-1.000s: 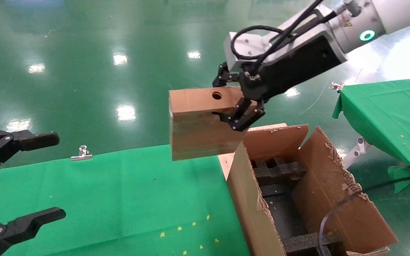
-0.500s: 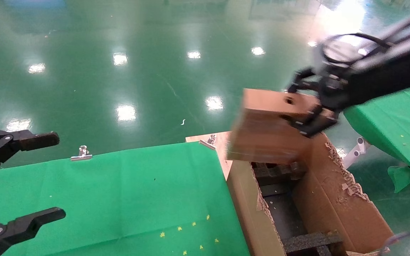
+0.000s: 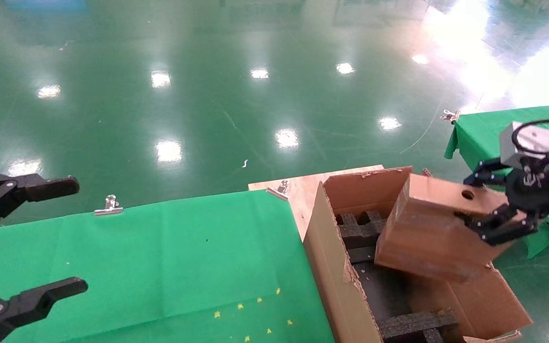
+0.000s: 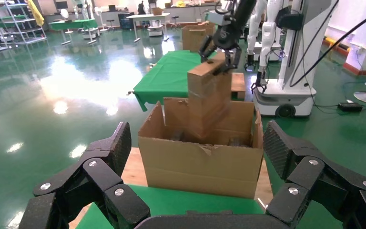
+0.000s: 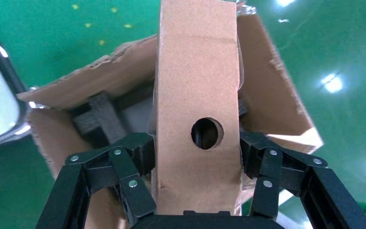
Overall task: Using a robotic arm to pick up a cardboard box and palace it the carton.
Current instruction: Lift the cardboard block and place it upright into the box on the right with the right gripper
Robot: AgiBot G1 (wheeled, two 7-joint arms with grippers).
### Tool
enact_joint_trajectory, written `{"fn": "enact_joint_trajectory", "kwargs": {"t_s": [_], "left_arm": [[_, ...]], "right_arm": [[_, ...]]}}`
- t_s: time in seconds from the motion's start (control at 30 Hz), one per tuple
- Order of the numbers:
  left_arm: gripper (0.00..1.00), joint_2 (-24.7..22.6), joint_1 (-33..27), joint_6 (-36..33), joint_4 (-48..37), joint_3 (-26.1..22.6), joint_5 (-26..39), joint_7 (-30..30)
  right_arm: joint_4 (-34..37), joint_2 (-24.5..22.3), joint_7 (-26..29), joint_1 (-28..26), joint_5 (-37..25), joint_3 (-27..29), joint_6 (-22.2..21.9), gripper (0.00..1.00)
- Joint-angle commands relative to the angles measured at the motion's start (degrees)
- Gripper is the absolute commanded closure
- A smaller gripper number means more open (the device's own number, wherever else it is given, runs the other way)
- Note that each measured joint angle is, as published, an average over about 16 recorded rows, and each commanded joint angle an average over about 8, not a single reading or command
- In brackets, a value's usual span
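Right gripper [image 3: 486, 212] clamped on cardboard box [image 3: 427, 228], fingers on both side faces, box tilted, lower end inside carton [image 3: 336, 267] beneath the claw, left gripper [image 3: 31, 238] spread wide, empty, over green-covered table [image 3: 169, 267].

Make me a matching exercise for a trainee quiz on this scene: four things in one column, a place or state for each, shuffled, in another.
Things:
1. small brown holed cardboard box
2. large torn-flapped brown carton
3. black left pincer
4. black right pincer

States:
A. open, holding nothing
B. shut on the box
C. holds black foam inserts
D. gripped, tilted over the opening

Pairs: 1-D, 2-C, 3-A, 4-B
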State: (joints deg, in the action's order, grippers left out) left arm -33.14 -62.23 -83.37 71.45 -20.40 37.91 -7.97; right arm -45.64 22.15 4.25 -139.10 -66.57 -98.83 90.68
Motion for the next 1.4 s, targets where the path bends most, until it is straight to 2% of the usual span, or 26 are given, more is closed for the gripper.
{"fn": "enact_joint_trajectory", "kwargs": {"t_s": [0.03, 0.47, 0.63, 0.77, 1.1, 1.4], "left_arm": [[0.0, 0.0, 0.0, 0.0, 0.0, 0.0, 0.0, 0.0], [0.0, 0.0, 0.0, 0.0, 0.0, 0.0, 0.0, 0.0], [0.0, 0.0, 0.0, 0.0, 0.0, 0.0, 0.0, 0.0], [0.0, 0.0, 0.0, 0.0, 0.0, 0.0, 0.0, 0.0], [0.0, 0.0, 0.0, 0.0, 0.0, 0.0, 0.0, 0.0], [0.0, 0.0, 0.0, 0.0, 0.0, 0.0, 0.0, 0.0]], "right_arm": [[-1.2, -1.3, 0.9, 0.0, 0.6, -1.2, -0.3, 1.0], [-2.0, -1.5, 1.4, 0.4, 1.0, -1.7, -1.1, 1.0], [-4.3, -2.2, 5.4, 2.2, 0.9, -2.5, -4.8, 1.0], [-9.5, -4.2, 14.3, 3.8, -0.8, -3.7, -10.3, 1.0], [-27.1, -11.0, 42.4, 5.5, -10.2, -6.8, -22.0, 1.0], [-31.0, -10.5, 64.3, 7.2, -20.2, -9.0, -28.7, 1.0]]}}
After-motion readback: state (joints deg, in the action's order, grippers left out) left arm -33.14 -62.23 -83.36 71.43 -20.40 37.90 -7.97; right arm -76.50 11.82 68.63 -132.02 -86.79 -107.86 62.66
